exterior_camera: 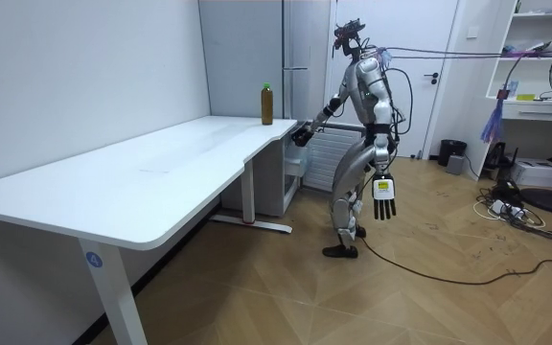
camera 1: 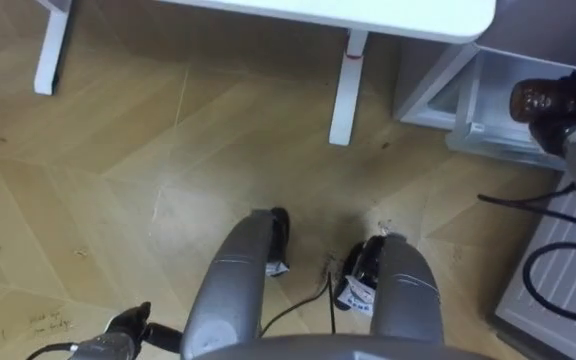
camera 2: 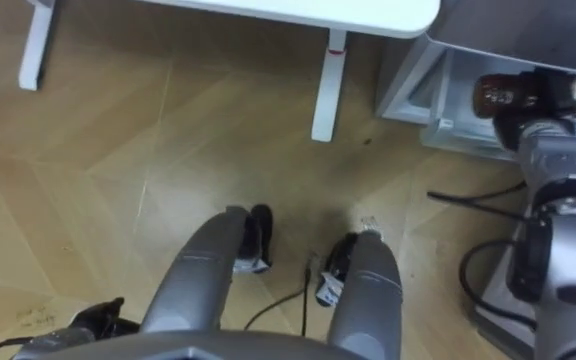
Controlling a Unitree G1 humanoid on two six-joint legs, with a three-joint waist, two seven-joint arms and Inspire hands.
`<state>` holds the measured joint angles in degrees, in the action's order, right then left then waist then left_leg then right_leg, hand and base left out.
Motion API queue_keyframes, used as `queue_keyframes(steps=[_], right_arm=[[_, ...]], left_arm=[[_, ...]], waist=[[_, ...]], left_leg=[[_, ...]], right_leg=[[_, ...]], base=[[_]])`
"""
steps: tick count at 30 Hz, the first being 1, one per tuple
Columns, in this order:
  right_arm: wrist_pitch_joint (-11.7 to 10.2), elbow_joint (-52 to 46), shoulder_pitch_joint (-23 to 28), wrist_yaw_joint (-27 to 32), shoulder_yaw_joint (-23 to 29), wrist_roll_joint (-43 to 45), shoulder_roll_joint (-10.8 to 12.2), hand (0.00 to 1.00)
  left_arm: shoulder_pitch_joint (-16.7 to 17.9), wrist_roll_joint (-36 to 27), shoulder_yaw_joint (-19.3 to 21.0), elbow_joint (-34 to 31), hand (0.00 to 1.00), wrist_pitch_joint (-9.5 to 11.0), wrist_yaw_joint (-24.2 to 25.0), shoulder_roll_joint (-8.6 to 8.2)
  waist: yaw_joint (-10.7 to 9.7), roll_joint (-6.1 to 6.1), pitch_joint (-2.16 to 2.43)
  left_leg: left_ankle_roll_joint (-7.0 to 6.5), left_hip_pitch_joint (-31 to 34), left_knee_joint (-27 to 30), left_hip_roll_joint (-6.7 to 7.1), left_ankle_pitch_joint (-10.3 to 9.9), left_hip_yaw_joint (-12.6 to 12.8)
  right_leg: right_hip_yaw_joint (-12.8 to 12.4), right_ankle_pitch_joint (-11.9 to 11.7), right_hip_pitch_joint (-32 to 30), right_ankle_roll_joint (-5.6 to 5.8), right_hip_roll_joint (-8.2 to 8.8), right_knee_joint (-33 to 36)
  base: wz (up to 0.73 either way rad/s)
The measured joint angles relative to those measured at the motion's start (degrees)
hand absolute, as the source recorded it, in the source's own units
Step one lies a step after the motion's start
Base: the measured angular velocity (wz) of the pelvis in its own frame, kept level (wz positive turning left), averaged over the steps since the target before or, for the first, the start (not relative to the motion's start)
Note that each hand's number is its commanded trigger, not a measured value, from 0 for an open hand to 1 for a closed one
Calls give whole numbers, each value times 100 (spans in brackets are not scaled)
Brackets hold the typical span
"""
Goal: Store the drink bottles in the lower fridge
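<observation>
Left eye view puts the brown bottle (camera 1: 530,100) at about two o'clock. It lies roughly level, its visible end pointing toward nine o'clock, just over the pulled-out drawer (camera 1: 465,100) low at the fridge's foot. The right hand (camera 2: 545,110) is clenched round the bottle's body, fingers wrapped over the far part, so one end alone is exposed. Held sideways and low like this, the bottle looks lined up to be set down into the open drawer from above. That is a judgement, since the drawer's inside is only partly in view. The bottle is dark amber and glossy and seems rigid; whether it is full I cannot tell.

A second drink, the green-capped bottle (exterior_camera: 267,103), stands upright on the far corner of the white table (exterior_camera: 161,168). In the room view it sits at roughly ten o'clock from the outstretched arm — probably parked there within reach of the fridge (exterior_camera: 300,57) for a later trip.

The left hand (exterior_camera: 383,199) hangs at the robot's side, toward six o'clock, with fingers straight and empty — out of the way of the work. The robot stands on the wood floor (camera 1: 118,200) between the table's end and the fridge, its right arm stretched toward the drawer.
</observation>
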<state>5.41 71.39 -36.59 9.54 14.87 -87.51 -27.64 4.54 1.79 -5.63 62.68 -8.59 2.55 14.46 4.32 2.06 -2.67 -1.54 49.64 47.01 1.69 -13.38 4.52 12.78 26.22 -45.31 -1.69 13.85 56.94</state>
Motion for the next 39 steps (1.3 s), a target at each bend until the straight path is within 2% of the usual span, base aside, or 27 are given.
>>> queue_keyframes(steps=[2,3,4,5,6,14,19,27,39], right_arm=[[-14,-9,-101,147,-1,85,-1,100],[-25,-10,-160,213,-1,160,-2,84],[-37,-9,-207,278,-1,229,-2,84],[-37,-10,-220,301,-4,238,-2,26],[-37,-10,-264,332,-5,243,-2,1],[-77,-14,-289,632,0,229,-40,0],[-79,-19,-292,662,-18,180,-73,0],[-119,-25,-292,753,-18,134,-74,0],[-171,-24,-291,809,-17,120,-74,0]], left_arm=[[-5,1,-2,-16,0,40,-73,-1],[-8,9,1,-46,0,47,-118,0],[-14,9,0,-52,0,52,-142,0],[-14,6,-2,-53,0,57,-155,0],[-16,6,-4,-54,0,67,-185,0],[-9,-41,-4,-29,0,149,-219,-1],[-4,-457,-21,-37,0,156,-337,1],[-5,-459,-13,-40,0,270,-364,4],[5,-460,-8,-44,0,278,-362,82]], waist=[[-3,-2,1],[-18,-1,2],[-49,-2,2],[-61,-2,3],[-73,-1,3],[-82,0,5],[-61,19,12],[-57,35,13],[-43,56,18]], left_leg=[[10,38,80,-4,-7,1],[10,85,106,-4,-7,1],[9,121,145,-7,-8,-1],[9,137,157,-10,-8,-1],[5,182,180,-15,-10,-1],[-37,262,282,-63,-51,24],[-39,262,274,-88,-51,75],[-39,262,272,-90,-51,88],[-40,260,270,-91,-50,88]], right_leg=[[-8,5,-39,-4,0,42],[-10,7,-84,-8,2,75],[-9,8,-113,-9,4,98],[-12,8,-128,-9,3,103],[-15,8,-170,-10,1,120],[20,23,-188,-3,1,196],[-12,27,-214,-3,-8,218],[-21,28,-221,-5,-6,222],[-20,28,-215,-3,-9,211]], base=[[0],[0],[0],[0],[0],[0],[0],[0],[0]])
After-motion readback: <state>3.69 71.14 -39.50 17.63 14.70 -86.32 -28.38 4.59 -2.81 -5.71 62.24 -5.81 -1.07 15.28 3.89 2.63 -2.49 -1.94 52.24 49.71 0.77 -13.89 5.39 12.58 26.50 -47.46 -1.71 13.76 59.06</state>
